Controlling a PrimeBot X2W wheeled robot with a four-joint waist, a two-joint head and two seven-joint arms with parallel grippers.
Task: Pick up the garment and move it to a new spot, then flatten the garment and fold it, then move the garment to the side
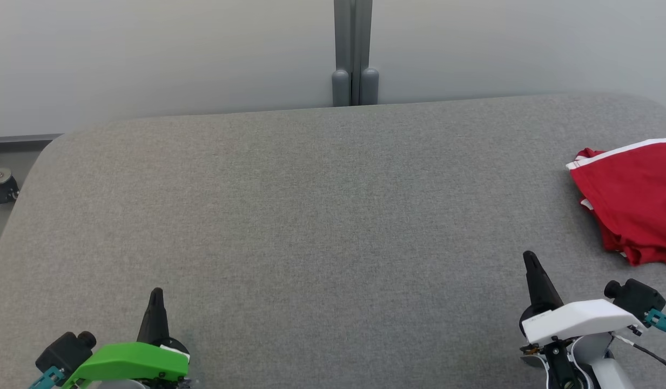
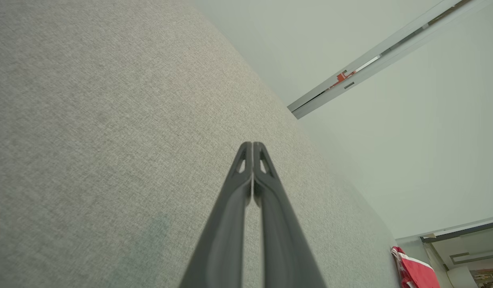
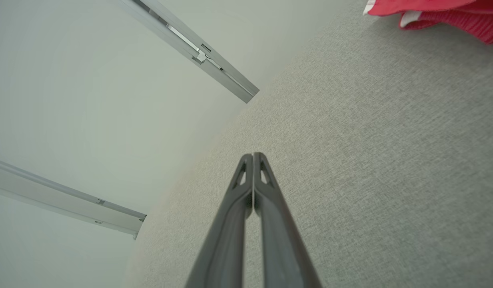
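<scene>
Grey table [image 1: 311, 216], red garment [image 1: 635, 200] just beyond right gripper [image 1: 529, 256], its fingers pressed together

A wide surface [image 1: 311, 216] covered in light grey woven fabric, with rounded far corners, spreads across the head view. Behind it stand plain pale grey wall panels [image 1: 149, 54], joined in the middle by a darker grey vertical post [image 1: 352, 48] with two rounded caps at its foot. At far left a dark rail [image 1: 19, 139] runs along the wall's base. The light is soft and even.
</scene>
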